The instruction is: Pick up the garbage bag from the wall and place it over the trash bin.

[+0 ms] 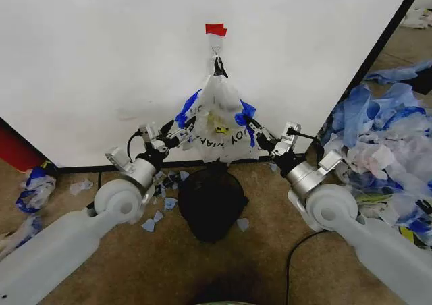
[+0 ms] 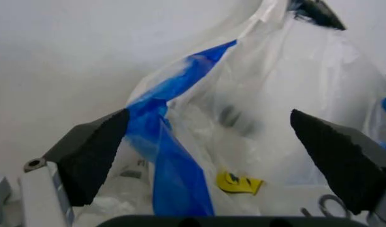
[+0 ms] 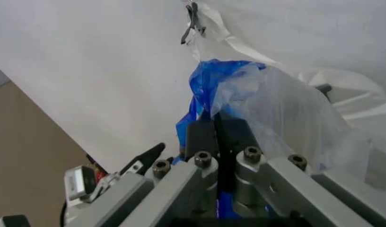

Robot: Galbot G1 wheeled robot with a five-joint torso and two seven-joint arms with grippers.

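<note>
Head view: garbage bag [image 1: 217, 119] between both pincers.

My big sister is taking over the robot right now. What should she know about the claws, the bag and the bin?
Right claw: shut on the garbage bag's blue handle.
Left claw: open, fingers on either side of the bag's other blue handle, not yet closed on it.
Garbage bag: hangs from the small hook on the wall, under the red tape.
Trash bin: on the floor right below the bag, with no bag over it.
Done: both claws are at the bag and one side is gripped.
Left: grip the left handle, lift the bag off the hook, and spread it over the bin.
</note>
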